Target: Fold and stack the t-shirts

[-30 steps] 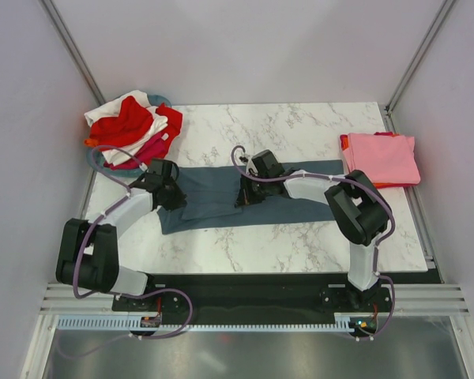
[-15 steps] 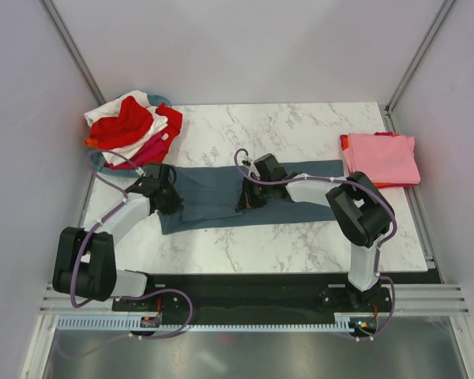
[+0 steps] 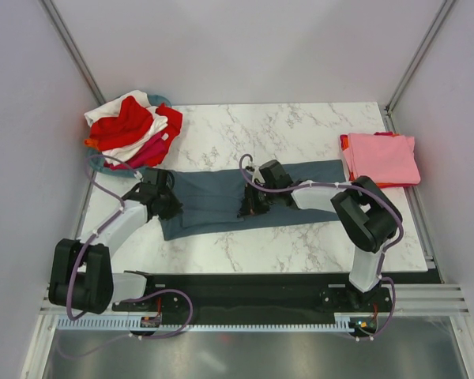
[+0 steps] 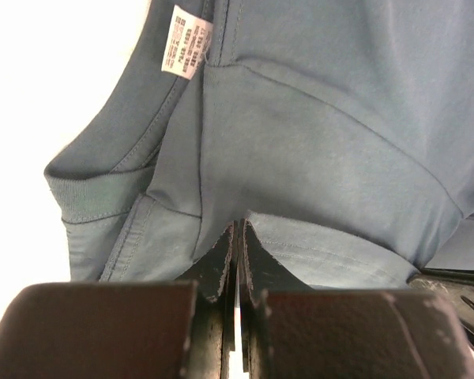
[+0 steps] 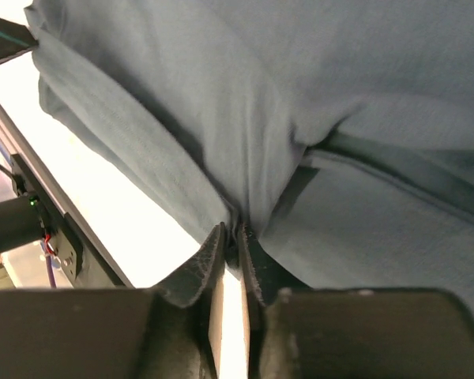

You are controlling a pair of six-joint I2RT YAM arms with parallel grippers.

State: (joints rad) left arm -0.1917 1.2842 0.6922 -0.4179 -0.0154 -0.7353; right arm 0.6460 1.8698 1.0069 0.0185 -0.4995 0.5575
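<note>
A slate blue-grey t-shirt lies folded into a long band across the middle of the marble table. My left gripper is shut on its left end, near the collar with the white label. My right gripper is shut on a pinch of the same shirt's near edge at mid-length. A pile of red, white and magenta t-shirts sits at the back left. A folded pink t-shirt lies on an orange-red one at the right.
A teal basket rim shows under the back-left pile. Grey walls close in the left, right and back of the table. The black base rail runs along the near edge.
Both grippers have moved a little toward the near edge, dragging the blue-grey shirt with them. The left arm has moved toward the near edge too.
</note>
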